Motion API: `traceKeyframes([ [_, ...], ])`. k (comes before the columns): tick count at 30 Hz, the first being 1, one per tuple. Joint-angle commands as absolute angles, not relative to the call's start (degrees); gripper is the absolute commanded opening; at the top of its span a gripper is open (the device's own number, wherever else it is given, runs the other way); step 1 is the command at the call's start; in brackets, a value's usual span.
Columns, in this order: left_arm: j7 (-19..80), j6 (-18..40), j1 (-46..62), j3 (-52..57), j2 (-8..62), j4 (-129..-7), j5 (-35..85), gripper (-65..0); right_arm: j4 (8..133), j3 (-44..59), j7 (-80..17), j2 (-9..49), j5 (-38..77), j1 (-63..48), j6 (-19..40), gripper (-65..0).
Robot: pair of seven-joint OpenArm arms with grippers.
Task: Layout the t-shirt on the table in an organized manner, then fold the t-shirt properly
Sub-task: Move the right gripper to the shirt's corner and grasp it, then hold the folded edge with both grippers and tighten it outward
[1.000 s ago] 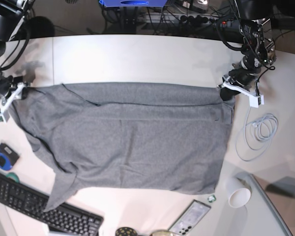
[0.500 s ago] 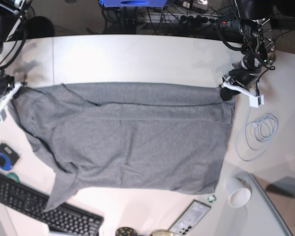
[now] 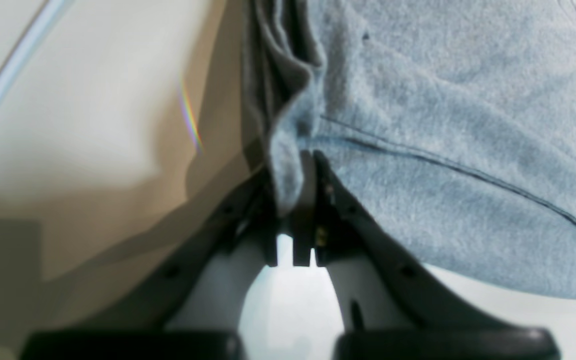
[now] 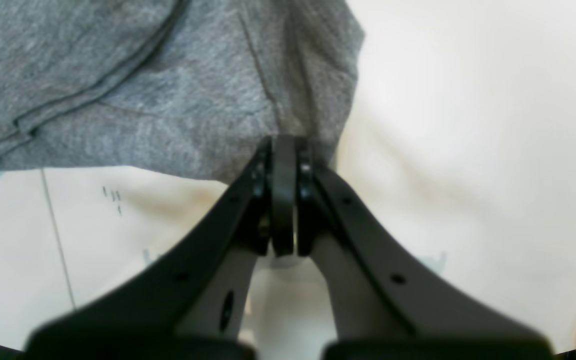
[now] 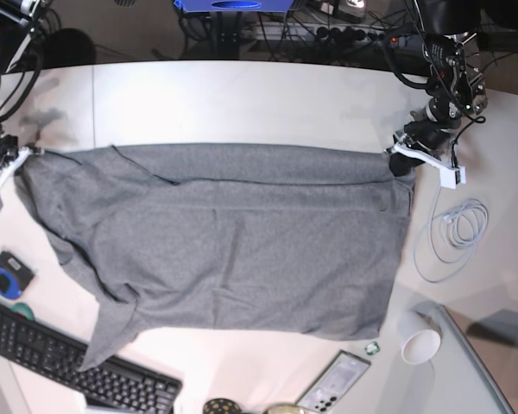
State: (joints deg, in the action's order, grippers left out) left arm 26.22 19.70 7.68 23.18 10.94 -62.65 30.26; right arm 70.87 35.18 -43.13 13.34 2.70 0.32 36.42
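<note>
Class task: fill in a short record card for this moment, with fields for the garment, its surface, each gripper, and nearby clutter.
garment: t-shirt, grey, spread wide across the table, one sleeve trailing toward the keyboard
surface: white table
left gripper: shut on a bunched edge of the t-shirt
right gripper: shut on the t-shirt's edge
clutter: paper cup, white cable, phone

Dark floor beyond the table's curved far edge (image 5: pixel 242 65), tangled black cables and a power strip (image 5: pixel 315 33) there, a blue object (image 5: pixel 233 5) at the top edge, grey glass corner panel (image 5: pixel 492 345), even overhead light, soft shadows
</note>
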Motion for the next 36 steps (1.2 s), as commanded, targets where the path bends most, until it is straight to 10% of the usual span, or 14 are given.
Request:
traceKeyframes([
  [1, 31.16, 16.04, 8.84, 23.25, 11.38, -62.02, 25.98, -65.0, 72.13, 35.56, -42.51, 14.29, 3.3, 1.89, 35.65, -60.3],
  [7, 31.16, 16.04, 8.84, 23.25, 11.38, -62.02, 25.98, -65.0, 74.24, 35.38, -42.51, 12.97, 3.47, 1.71, 35.91, -41.9],
  [20, 31.25, 16.04, 8.84, 23.25, 11.38, -61.58, 25.98, -65.0, 68.0, 35.03, -42.24, 12.79, 3.38, 2.95, 35.91, -42.0],
  [27, 31.25, 16.04, 8.84, 23.25, 11.38, -61.58, 25.98, -65.0, 68.09, 35.03, -42.15, 12.79, 3.38, 3.03, 35.91, -64.4],
  [36, 31.25, 16.04, 8.84, 23.25, 12.18, -61.49, 25.98, -65.0, 67.74, 35.03, -41.98, 14.55, 3.3, 3.82, 35.65, -64.8],
])
